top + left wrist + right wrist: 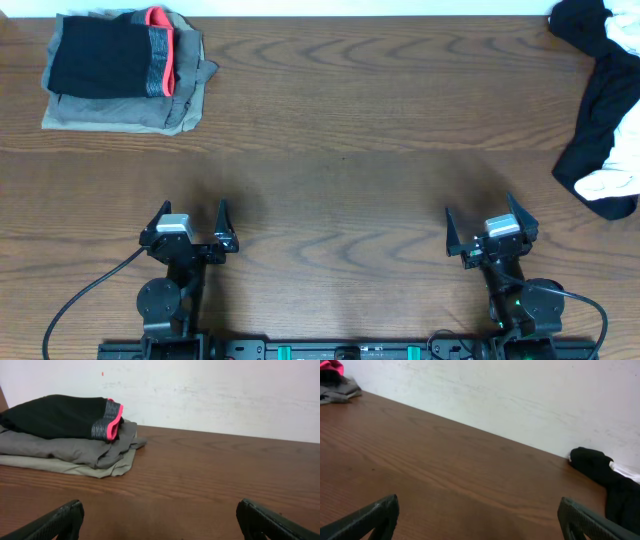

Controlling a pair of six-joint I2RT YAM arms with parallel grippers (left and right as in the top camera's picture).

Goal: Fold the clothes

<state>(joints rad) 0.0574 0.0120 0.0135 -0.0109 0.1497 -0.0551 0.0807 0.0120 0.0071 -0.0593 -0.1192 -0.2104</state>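
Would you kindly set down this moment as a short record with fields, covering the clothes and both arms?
folded stack: far left corner of the table; grey pieces below, a black garment with a pink band on top
unfolded pile: far right edge, black and white clothes, crumpled
left arm: at the near edge, jaws open, holding nothing
right arm: at the near edge, jaws open, holding nothing
contact: neither arm touches any clothing
task state: unfolded pile not yet folded
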